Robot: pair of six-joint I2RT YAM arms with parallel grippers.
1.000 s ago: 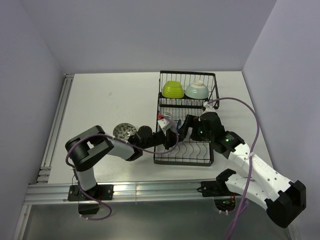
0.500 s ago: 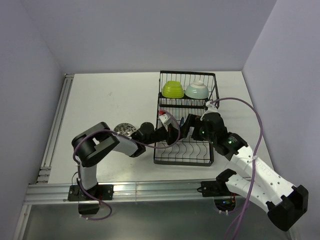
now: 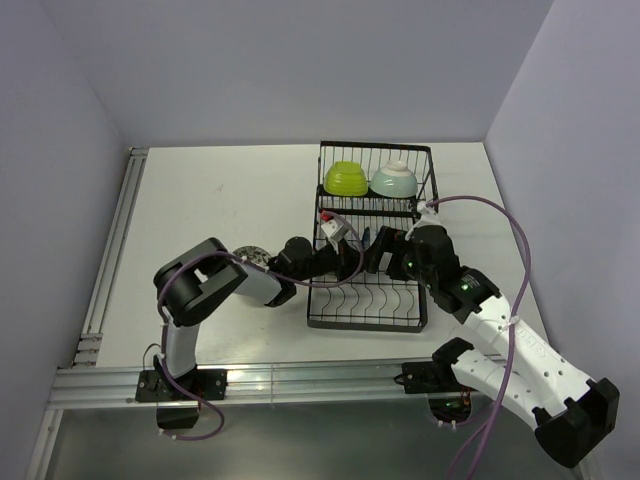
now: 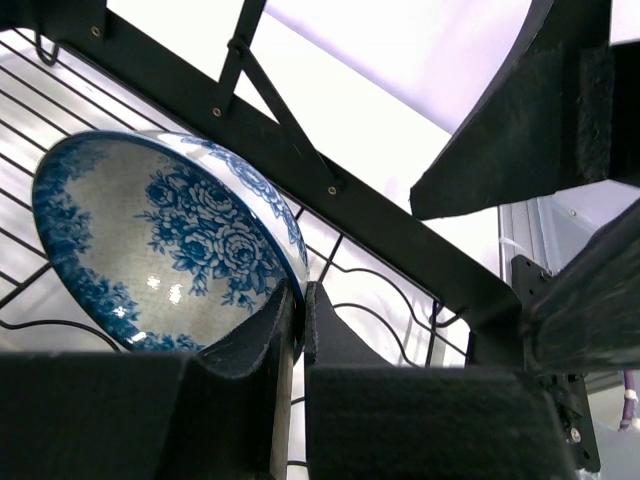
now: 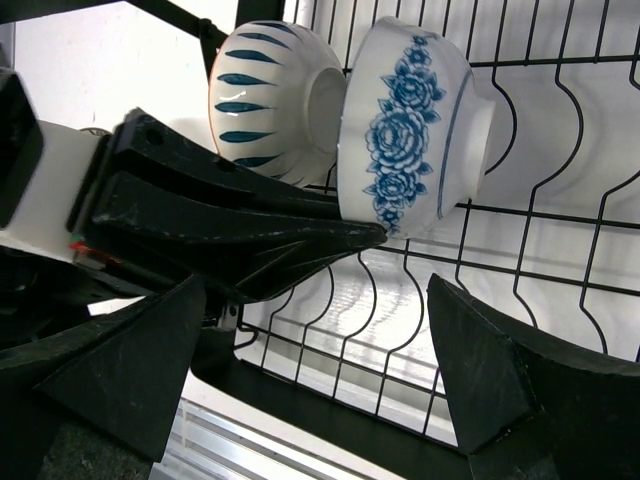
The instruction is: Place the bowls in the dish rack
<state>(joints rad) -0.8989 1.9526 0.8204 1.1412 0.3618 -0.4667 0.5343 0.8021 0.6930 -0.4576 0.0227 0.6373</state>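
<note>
My left gripper (image 4: pixel 296 312) is shut on the rim of a white bowl with blue flowers (image 4: pixel 150 235), holding it on edge over the slot wires of the black dish rack (image 3: pixel 366 324). In the right wrist view that blue bowl (image 5: pixel 410 130) stands next to a white bowl with dark stripes (image 5: pixel 270 100) in the rack. My right gripper (image 5: pixel 320 370) stands open just in front of the blue bowl and holds nothing. A lime green bowl (image 3: pixel 344 178) and a pale mint bowl (image 3: pixel 394 180) sit upside down in the rack's raised basket.
A dark patterned bowl (image 3: pixel 249 257) lies on the table left of the rack, partly hidden by my left arm. The two grippers (image 3: pixel 368 250) are close together over the rack's middle. Grey walls close in the white table on three sides.
My left arm has carried the blue bowl a little farther into the rack, toward the back. My right gripper has shifted slightly back with it and stays open.
</note>
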